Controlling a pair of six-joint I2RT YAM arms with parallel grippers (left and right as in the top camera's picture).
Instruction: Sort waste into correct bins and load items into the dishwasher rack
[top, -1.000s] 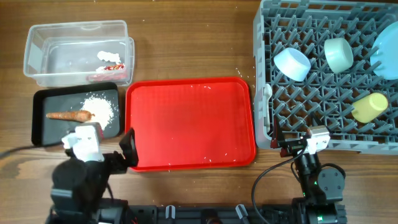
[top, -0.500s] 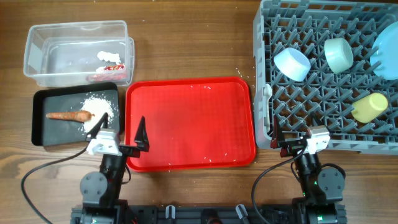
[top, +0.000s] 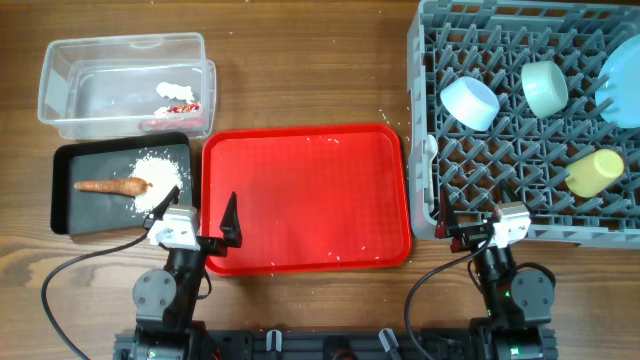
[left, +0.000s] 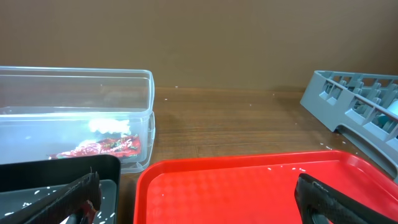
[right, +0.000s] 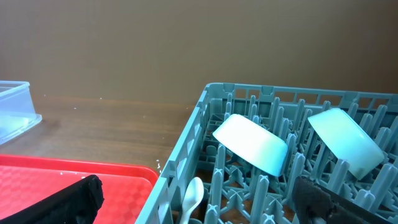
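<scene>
The clear tub (top: 120, 60) holds the red wrapper (top: 180, 108) and white paper scrap (top: 170, 91); both show in the left wrist view (left: 99, 147). The black tray (top: 66, 205) holds the carrot piece (top: 112, 185) and rice (top: 160, 175). The grey rack (top: 520, 215) holds the pale blue bowl (top: 470, 103), pale green bowl (top: 545, 88), blue plate (top: 622, 75), yellow cup (top: 595, 172) and white spoon (right: 194, 198). My left gripper (top: 203, 213) is open and empty over the red tray's front left corner. My right gripper (top: 472, 226) is open and empty at the rack's front edge.
The large red tray (top: 305, 200) lies between the bins and the rack, with a few rice grains scattered on it. More grains lie on the wood near the rack's left wall. The left arm's cable runs along the table's front left.
My left arm has come down and settled, open, at the red tray's corner. The right arm has not moved.
</scene>
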